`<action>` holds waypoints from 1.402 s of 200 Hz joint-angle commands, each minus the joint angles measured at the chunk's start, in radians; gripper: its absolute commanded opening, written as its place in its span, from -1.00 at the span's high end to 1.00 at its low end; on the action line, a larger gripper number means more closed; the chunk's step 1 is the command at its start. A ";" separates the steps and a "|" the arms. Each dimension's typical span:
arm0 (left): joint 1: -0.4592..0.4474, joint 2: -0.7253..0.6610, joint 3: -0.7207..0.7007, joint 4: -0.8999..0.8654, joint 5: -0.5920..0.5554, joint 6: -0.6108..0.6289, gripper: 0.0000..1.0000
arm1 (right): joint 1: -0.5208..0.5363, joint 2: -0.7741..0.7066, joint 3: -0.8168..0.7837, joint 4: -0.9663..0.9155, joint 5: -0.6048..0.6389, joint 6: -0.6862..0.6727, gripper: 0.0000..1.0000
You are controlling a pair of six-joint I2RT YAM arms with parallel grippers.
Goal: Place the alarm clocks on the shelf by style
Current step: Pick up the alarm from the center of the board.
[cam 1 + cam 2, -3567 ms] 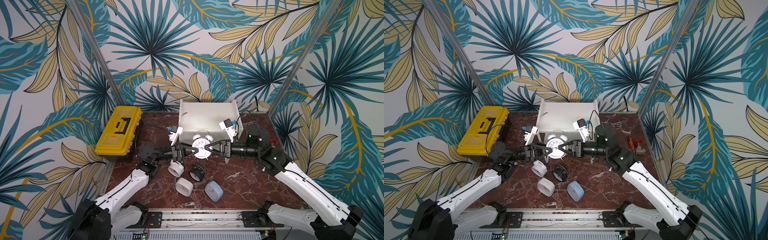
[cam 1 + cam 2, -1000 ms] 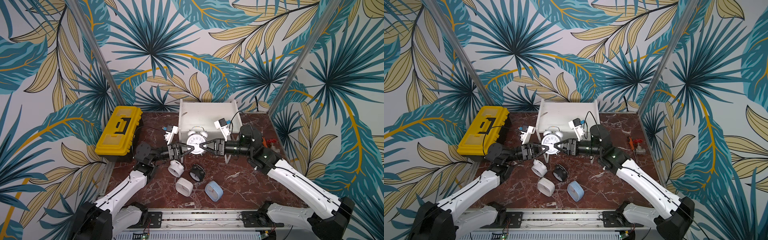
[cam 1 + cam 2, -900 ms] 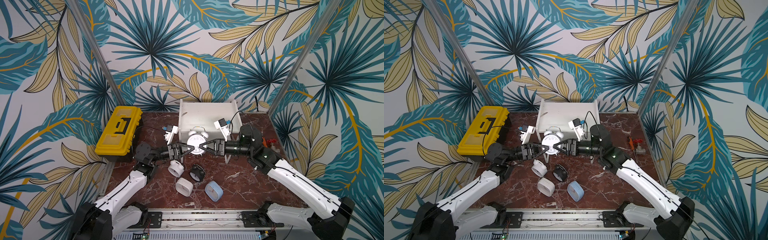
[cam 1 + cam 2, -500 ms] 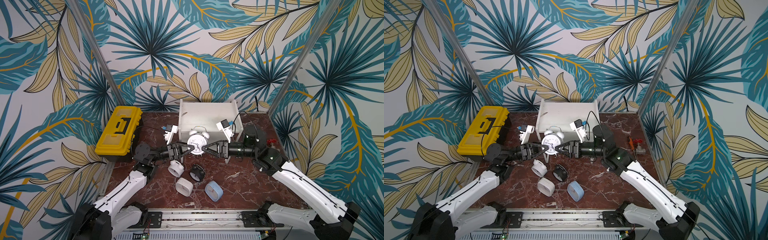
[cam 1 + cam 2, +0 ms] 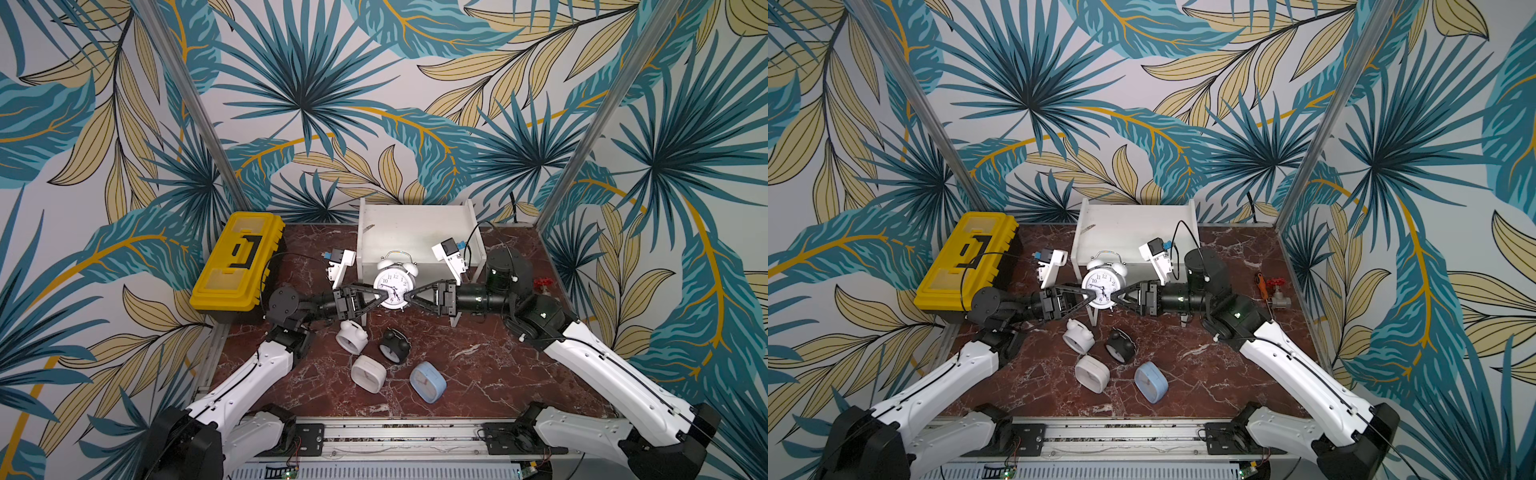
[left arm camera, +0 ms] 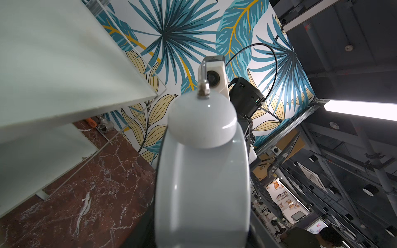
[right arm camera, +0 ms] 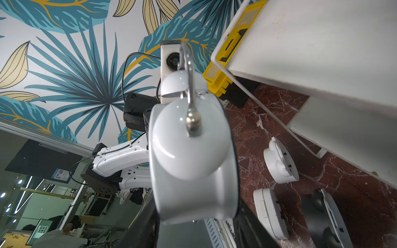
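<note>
Top views both show the left fingers [image 5: 377,294] clamped on the white bell clock [image 5: 392,279], pinching dial and back at its 9 o'clock edge; the right fingers [image 5: 409,296] sit at its 3 o'clock edge, and whether they squeeze or merely straddle it I cannot tell; the clock hangs clear of the counter [image 5: 478,374], bells toward 12 o'clock, just before the front edge of the shelf [image 5: 415,224], which stands at 12 o'clock; four more clocks [image 5: 368,374] lie toward 6 o'clock.

This looks like a two-sided carry or a handover; the glossy rim seems slippery, so one side should let go only once the other has firm bite; lift above the shelf's front edge before travelling toward 12 o'clock; set the feet down flat, well to one side, leaving room for the other two bell clocks.
</note>
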 commanded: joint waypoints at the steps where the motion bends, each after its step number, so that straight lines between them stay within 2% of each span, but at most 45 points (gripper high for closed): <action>1: 0.000 -0.019 0.036 0.058 -0.008 -0.002 0.70 | 0.004 0.006 0.022 0.018 0.010 -0.017 -0.09; 59: 0.000 -0.019 0.022 0.055 -0.010 0.002 0.68 | 0.004 0.022 0.026 0.020 0.018 -0.005 -0.05; 67: 0.000 -0.019 0.020 0.054 -0.013 0.001 0.67 | 0.004 0.018 0.021 0.065 0.021 -0.002 -0.03; 78: -0.001 -0.017 0.020 0.055 -0.017 0.000 0.66 | 0.004 0.012 0.008 0.085 0.029 0.011 0.04; 103: -0.001 -0.009 0.029 0.050 -0.014 0.006 0.60 | 0.004 0.001 -0.011 0.127 0.046 0.024 0.33; 112: 0.000 -0.004 0.032 0.051 -0.011 0.006 0.44 | 0.003 0.001 -0.009 0.127 0.047 0.019 0.40; 125: 0.001 0.000 0.040 0.028 -0.004 0.019 -0.06 | 0.003 0.003 0.001 0.116 0.045 0.009 0.46; 129: 0.001 -0.002 0.045 0.008 -0.004 0.030 -0.23 | 0.004 0.002 0.007 0.110 0.045 0.004 0.54; 136: 0.001 -0.009 0.051 -0.031 -0.006 0.052 -0.44 | 0.004 0.001 0.022 0.084 0.049 -0.011 0.58; 156: 0.008 -0.055 0.080 -0.157 -0.035 0.141 -0.67 | 0.004 0.003 0.080 -0.045 0.072 -0.088 0.60; 174: 0.018 -0.112 0.137 -0.373 -0.094 0.257 -0.86 | 0.004 0.000 0.142 -0.161 0.119 -0.176 0.60; 193: 0.025 -0.175 0.197 -0.610 -0.190 0.390 -0.95 | 0.003 -0.003 0.209 -0.258 0.174 -0.253 0.59; 208: 0.026 -0.224 0.239 -0.831 -0.340 0.497 -1.00 | 0.003 0.000 0.269 -0.320 0.231 -0.313 0.59; 225: 0.032 -0.267 0.258 -1.020 -0.524 0.539 -1.00 | 0.001 0.023 0.346 -0.381 0.296 -0.372 0.59; 236: 0.037 -0.295 0.253 -1.084 -0.614 0.531 -1.00 | 0.000 0.056 0.410 -0.420 0.338 -0.404 0.59; 253: 0.047 -0.329 0.228 -1.111 -0.677 0.506 -1.00 | -0.014 0.132 0.521 -0.475 0.362 -0.445 0.62; 280: 0.052 -0.356 0.186 -1.080 -0.692 0.463 -1.00 | -0.036 0.260 0.695 -0.524 0.347 -0.516 0.62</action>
